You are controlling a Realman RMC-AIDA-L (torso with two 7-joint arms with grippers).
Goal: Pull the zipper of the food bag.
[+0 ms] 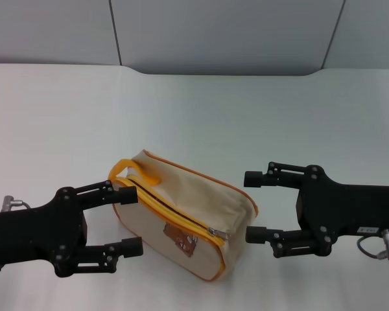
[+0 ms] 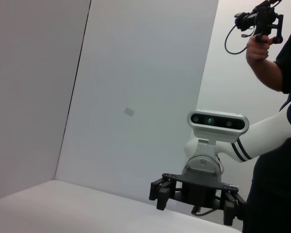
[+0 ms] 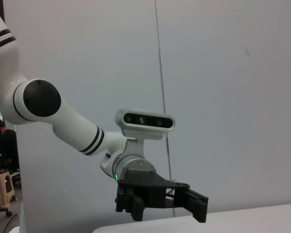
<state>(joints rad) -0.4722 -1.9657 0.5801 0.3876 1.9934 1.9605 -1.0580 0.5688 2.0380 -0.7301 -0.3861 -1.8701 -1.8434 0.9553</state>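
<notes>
The bag (image 1: 181,210) lies on the table (image 1: 194,110) between my two grippers, its orange handle (image 1: 133,172) at the far left end. My left gripper (image 1: 128,220) is spread wide at that end — its far finger (image 1: 120,192) just beside the handle, the near one in front of the bag. The zipper (image 1: 175,217) runs along the top; its silver pull (image 1: 214,232) sits near the right end, close to my right gripper (image 1: 253,206), also open and touching nothing.
</notes>
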